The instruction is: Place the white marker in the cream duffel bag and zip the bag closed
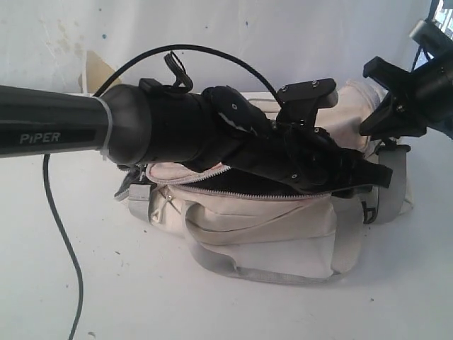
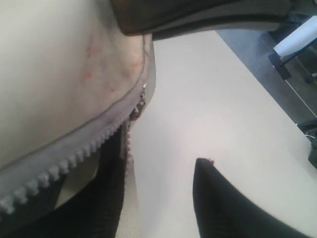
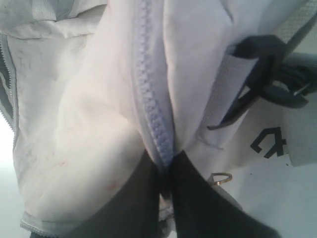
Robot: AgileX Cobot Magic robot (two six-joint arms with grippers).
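- The bag (image 1: 283,234) has its zip (image 1: 233,193) wide open.
- The marker can't be seen; maybe it's inside already.
- The left end effector (image 2: 161,198) is apart and empty, by the bag's mouth.
- The right end effector (image 3: 166,163) pinches the zip's end.
- Zipping is still to do.

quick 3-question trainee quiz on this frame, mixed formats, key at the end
1. True or false: the main zipper of the cream duffel bag is fully closed.
2. The right gripper pinches the bag's: A) buckle B) zipper seam C) strap.
3. Fill in: in the left wrist view, the left gripper is ____.
Key: 1 false; 2 B; 3 open.
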